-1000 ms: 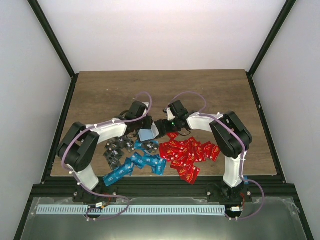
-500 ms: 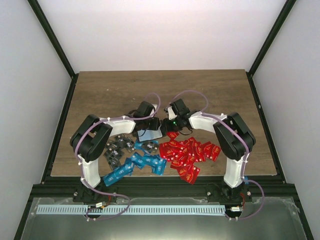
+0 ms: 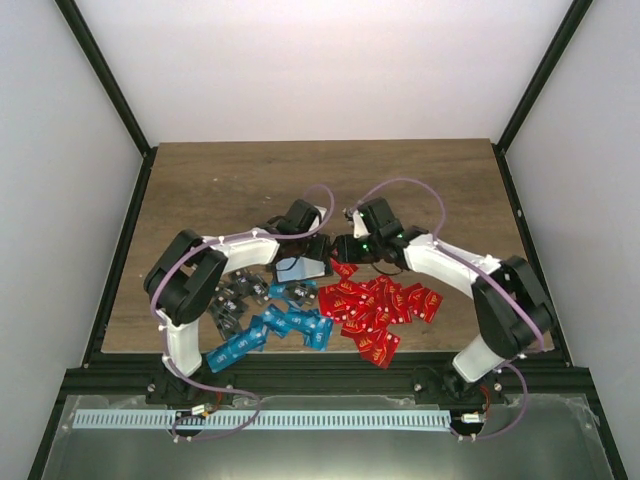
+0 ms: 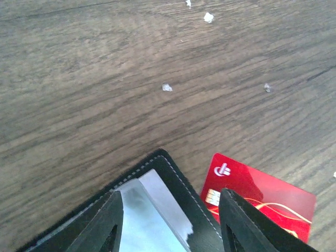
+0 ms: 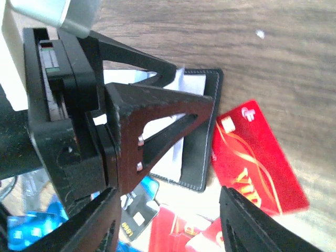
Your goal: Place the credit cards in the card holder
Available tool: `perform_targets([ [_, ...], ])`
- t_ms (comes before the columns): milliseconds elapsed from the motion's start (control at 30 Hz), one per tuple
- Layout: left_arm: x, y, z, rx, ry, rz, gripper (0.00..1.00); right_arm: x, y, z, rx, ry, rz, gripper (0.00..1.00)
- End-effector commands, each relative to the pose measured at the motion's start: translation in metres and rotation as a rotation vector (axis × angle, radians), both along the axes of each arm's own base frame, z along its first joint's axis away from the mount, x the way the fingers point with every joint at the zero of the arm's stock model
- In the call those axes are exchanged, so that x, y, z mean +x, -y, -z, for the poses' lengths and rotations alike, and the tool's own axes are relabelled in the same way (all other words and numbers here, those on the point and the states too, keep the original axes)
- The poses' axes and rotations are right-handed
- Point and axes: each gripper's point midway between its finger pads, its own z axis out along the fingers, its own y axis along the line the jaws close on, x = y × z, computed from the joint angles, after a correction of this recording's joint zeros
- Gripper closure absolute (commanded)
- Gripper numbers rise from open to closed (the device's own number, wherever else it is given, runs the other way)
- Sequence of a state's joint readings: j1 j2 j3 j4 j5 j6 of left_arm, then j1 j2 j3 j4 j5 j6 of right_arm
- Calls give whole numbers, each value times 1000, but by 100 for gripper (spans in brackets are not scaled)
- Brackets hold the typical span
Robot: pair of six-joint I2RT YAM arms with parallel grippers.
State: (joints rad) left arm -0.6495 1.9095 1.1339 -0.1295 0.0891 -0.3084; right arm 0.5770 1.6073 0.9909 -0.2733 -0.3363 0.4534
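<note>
The left jaws stand released, straddling the card holder (image 4: pixel 157 205), which lies open on the worktop (image 4: pixel 105 79), probably to steady it. A red card (image 4: pixel 262 197) lies just beside it at 3 o'clock. The right jaws, released and empty, hover over both, likely ready to pick it up.

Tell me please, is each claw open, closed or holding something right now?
Left claw: open, empty, over the wallet.
Right claw: open, empty.

card holder (image 4: pixel 176 186): black edge, pale stitching, light blue-grey inside
credit cards (image 3: pixel 380 305): glossy red, bright blue, dark grey; pale markings
table (image 4: pixel 105 79): brown wood grain
</note>
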Motion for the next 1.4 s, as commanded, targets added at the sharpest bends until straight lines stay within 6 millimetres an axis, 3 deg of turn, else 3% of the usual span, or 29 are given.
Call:
perform_targets([
  [0, -3, 3, -25, 36, 52, 25, 46, -15, 24, -8, -2, -45, 126, 43],
  [200, -13, 3, -30, 42, 54, 32, 42, -53, 49, -7, 0, -140, 208, 26],
  [300, -16, 1, -33, 32, 51, 24, 40, -74, 56, -2, 1, -203, 213, 11],
  [533, -32, 0, -53, -2, 58, 33, 37, -118, 79, 12, -88, -321, 235, 3],
  [667, -59, 13, -70, -26, 63, 102, 37, -141, 88, 14, -141, -371, 236, 3],
  [1000, -150, 78, -96, -273, -64, 439, 55, -182, 102, 33, -217, -508, 210, 4],
  [1233, -198, 109, -84, -325, -164, 637, 68, -199, 106, 32, -212, -570, 211, 3],
  [1367, -219, 126, -78, -339, -204, 718, 73, -211, 107, 41, -193, -619, 215, 4],
])
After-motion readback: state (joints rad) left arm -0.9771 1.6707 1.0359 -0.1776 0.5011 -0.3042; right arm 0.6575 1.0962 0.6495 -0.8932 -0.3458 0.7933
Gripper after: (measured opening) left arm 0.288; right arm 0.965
